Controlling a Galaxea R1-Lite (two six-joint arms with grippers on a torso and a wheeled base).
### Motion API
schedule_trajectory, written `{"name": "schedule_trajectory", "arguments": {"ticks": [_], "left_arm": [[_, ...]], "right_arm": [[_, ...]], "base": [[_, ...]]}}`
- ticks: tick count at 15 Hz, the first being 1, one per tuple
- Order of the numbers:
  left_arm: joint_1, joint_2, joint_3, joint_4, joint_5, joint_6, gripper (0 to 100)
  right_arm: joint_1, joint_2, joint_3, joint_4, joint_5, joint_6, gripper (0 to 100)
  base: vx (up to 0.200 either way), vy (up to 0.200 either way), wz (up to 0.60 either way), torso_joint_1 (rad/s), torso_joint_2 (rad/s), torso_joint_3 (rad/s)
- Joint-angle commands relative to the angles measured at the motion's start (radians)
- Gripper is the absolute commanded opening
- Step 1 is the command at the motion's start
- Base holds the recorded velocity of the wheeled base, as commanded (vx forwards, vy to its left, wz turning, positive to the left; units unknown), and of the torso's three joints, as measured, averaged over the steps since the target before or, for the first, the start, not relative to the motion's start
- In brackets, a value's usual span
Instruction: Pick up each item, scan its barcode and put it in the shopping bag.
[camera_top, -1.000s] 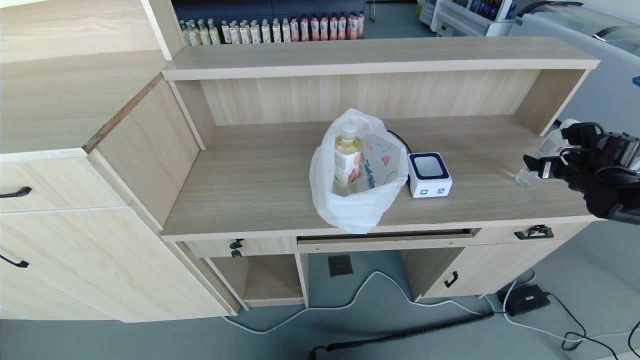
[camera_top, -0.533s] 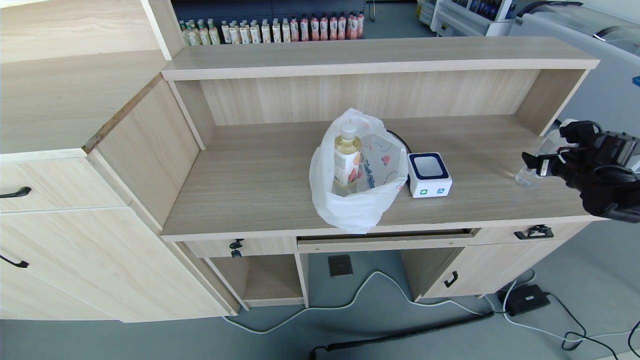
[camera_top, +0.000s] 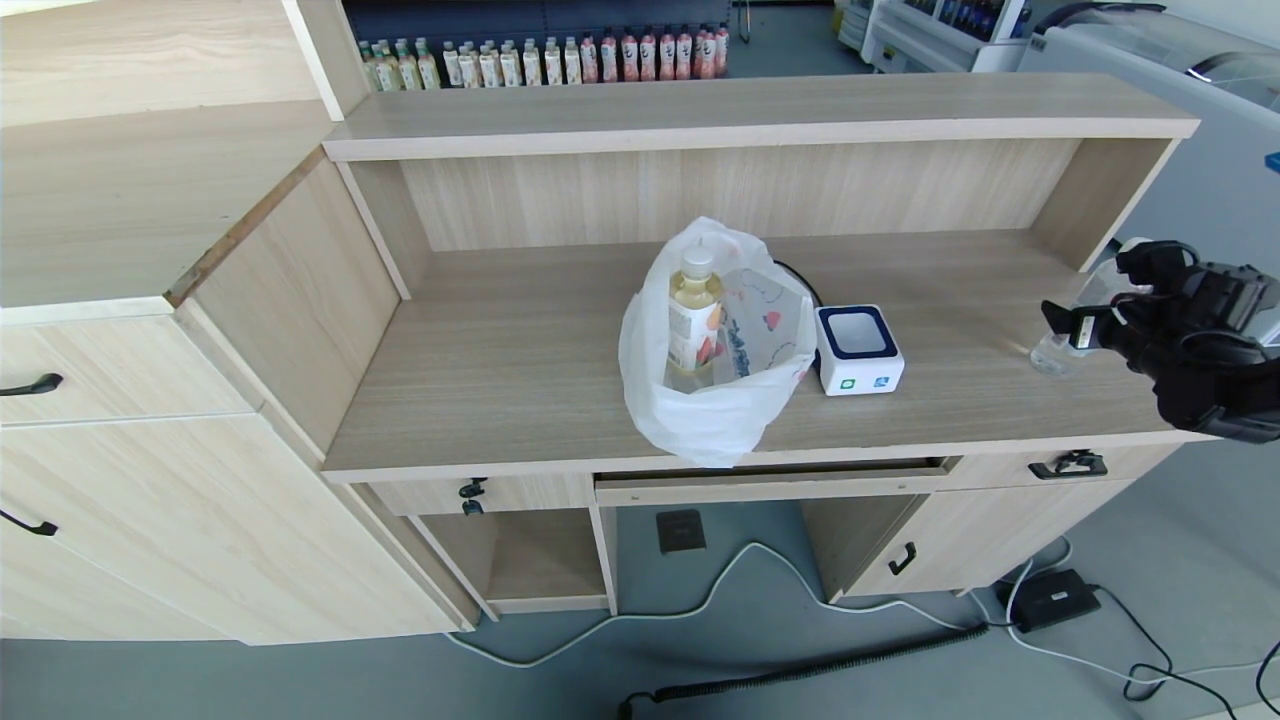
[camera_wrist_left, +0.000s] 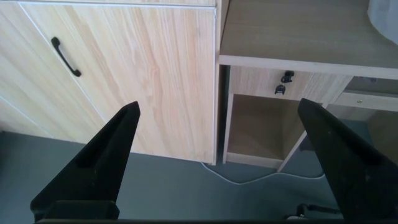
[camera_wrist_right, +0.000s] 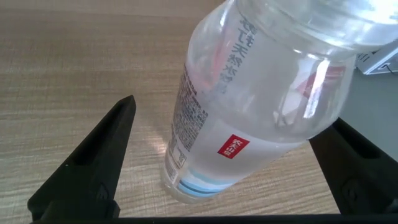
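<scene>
A clear plastic water bottle (camera_top: 1056, 348) stands at the right end of the wooden counter (camera_top: 520, 380). My right gripper (camera_top: 1100, 290) is open around its upper half, one finger on each side. The right wrist view has the bottle (camera_wrist_right: 249, 112) between the fingers of that gripper (camera_wrist_right: 230, 137), with a gap on one side. A white shopping bag (camera_top: 700, 410) sits open mid-counter with a yellow drink bottle (camera_top: 693, 310) upright inside. The white barcode scanner (camera_top: 858, 348) is just right of the bag. My left gripper (camera_wrist_left: 214, 124) hangs open and holds nothing, low beside the cabinet (camera_wrist_left: 155, 68).
A raised shelf (camera_top: 760, 110) overhangs the back of the counter, with side walls at both ends. Cables (camera_top: 720, 590) and a power brick (camera_top: 1050, 598) lie on the floor below. Drawers and handles (camera_top: 1068, 465) line the counter's front.
My right gripper has edged slightly toward the back of the counter around the clear bottle. The bottle, bag and scanner have stayed put.
</scene>
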Motion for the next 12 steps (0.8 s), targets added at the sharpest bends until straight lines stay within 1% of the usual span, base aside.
{"name": "schedule_trajectory", "arguments": {"ticks": [1,12], "left_arm": [[0.0,0.0,0.0,0.0,0.001,0.001,100],[0.0,0.0,0.0,0.0,0.002,-0.001,100]], "right_arm": [[0.0,0.016,-0.012,0.001,0.002,0.002,100],[-0.002,0.07,-0.081,0.015,0.052,0.023,100]], "base": [[0.0,0.0,0.0,0.0,0.0,0.0],[0.0,0.0,0.0,0.0,0.0,0.0]]}}
